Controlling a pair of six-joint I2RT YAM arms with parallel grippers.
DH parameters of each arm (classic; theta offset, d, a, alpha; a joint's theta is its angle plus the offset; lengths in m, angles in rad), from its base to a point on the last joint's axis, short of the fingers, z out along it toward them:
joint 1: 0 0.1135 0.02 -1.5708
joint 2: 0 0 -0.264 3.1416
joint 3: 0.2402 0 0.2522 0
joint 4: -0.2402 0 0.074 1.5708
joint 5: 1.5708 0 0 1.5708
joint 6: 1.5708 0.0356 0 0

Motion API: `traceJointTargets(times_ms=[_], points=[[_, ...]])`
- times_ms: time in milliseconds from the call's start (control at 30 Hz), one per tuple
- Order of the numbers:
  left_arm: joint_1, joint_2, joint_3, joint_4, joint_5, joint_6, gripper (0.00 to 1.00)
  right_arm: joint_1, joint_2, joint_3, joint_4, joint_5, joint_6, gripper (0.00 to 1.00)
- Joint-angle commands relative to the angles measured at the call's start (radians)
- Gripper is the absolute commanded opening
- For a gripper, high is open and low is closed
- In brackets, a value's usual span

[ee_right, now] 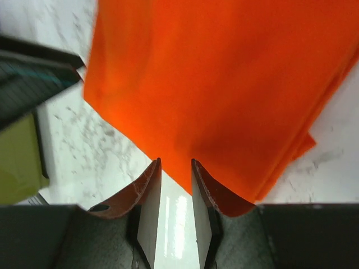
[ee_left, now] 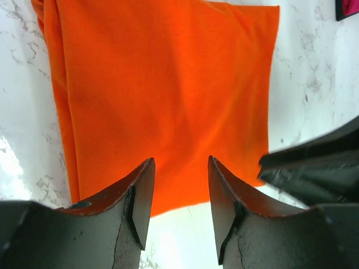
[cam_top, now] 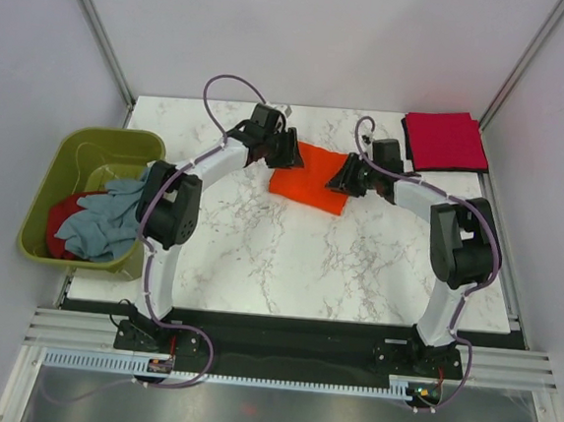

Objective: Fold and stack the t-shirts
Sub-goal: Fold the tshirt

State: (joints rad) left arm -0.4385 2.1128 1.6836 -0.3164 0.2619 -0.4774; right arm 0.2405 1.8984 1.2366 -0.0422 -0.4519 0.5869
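Lying folded at the far middle of the marble surface [cam_top: 287, 261], the orange t-shirt [cam_top: 310, 177] looks soft, light and limp, best pinched through all layers at opposite edges, where the left hand [ee_left: 180, 168] hovers spread and the right hand [ee_right: 175, 168] stands narrowly parted, both empty.

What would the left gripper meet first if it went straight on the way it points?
The orange shirt, lying flat just beyond the left gripper; the gap is hard to judge.
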Motion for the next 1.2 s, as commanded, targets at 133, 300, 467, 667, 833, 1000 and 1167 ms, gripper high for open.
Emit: traceJointTargets(times_ms=[133, 300, 467, 667, 833, 1000, 1167], points=[[0.02, 0.104, 0.045, -0.035, -0.012, 0.017, 0.5, -0.006, -0.01, -0.164, -0.013, 0.062, -0.094, 0.34], [0.032, 0.118, 0.097, -0.061, -0.001, 0.034, 0.5, -0.006, -0.061, -0.178, -0.039, 0.067, -0.102, 0.33], [0.037, 0.035, 0.217, -0.156, -0.004, 0.048, 0.5, -0.006, -0.175, -0.181, -0.062, 0.047, -0.072, 0.38], [0.031, -0.166, 0.093, -0.188, 0.005, 0.034, 0.52, -0.009, -0.197, -0.129, -0.104, 0.151, -0.052, 0.5], [0.027, -0.188, -0.114, -0.052, 0.109, 0.007, 0.5, -0.036, -0.119, -0.005, -0.139, 0.173, -0.053, 0.55], [0.027, -0.12, -0.154, 0.003, 0.094, -0.006, 0.49, -0.059, -0.027, 0.11, -0.153, 0.18, -0.085, 0.59], [0.029, -0.03, -0.157, 0.002, 0.002, 0.016, 0.49, -0.06, 0.07, 0.172, -0.156, 0.168, -0.094, 0.59]])
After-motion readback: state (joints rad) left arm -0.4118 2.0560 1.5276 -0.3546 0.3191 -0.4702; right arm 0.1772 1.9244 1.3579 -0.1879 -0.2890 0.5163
